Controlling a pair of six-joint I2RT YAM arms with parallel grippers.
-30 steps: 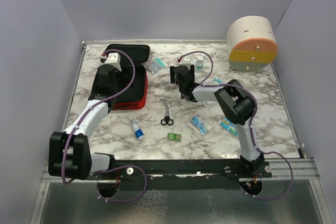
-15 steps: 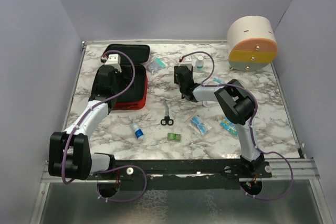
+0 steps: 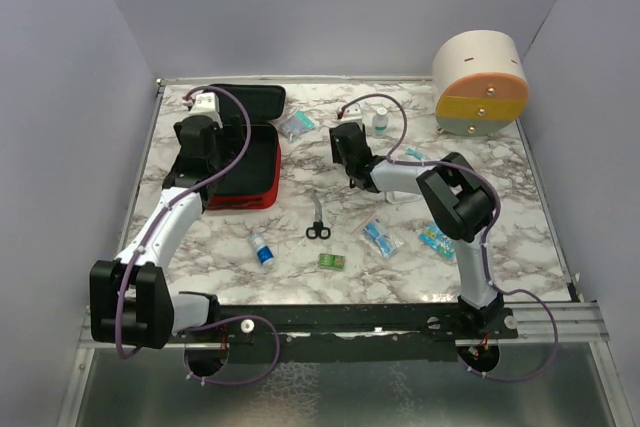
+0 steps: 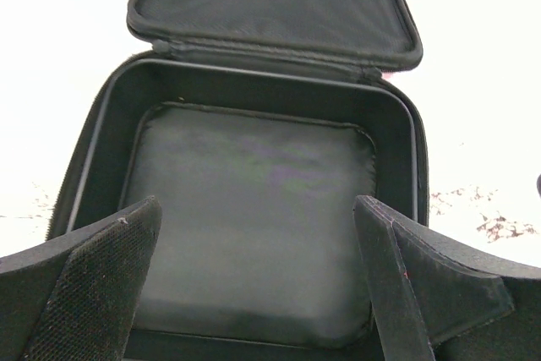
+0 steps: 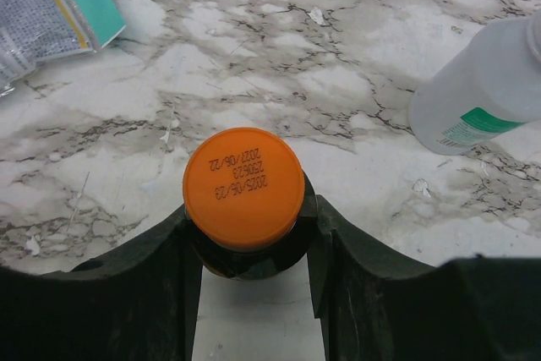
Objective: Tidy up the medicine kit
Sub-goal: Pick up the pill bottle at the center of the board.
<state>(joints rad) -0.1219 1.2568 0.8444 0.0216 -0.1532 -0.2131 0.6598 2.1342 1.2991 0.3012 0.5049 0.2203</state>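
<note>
Near the arm bases, the black-handled metal scissors (image 3: 318, 225) lie loose, apart from both arms. Farther in, the right gripper (image 5: 252, 213) pinches the dark bottle with a round orange cap (image 5: 243, 185) only near its fingertips (a shallow hold, I judge), so the bottle may slip or knock the clear plastic bottle with a green label (image 5: 473, 82) nearby. At the far left, the open red zippered fabric medicine kit (image 3: 250, 195) lies under the spread, empty left gripper (image 4: 254, 285), which may block the delivery.

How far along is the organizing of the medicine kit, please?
Done: the medicine kit lies open, its inside bare. In hand: the right gripper is shut on an orange-capped bottle. Remaining: scissors, a small bottle and packets lie on the table, outside the kit.
</note>
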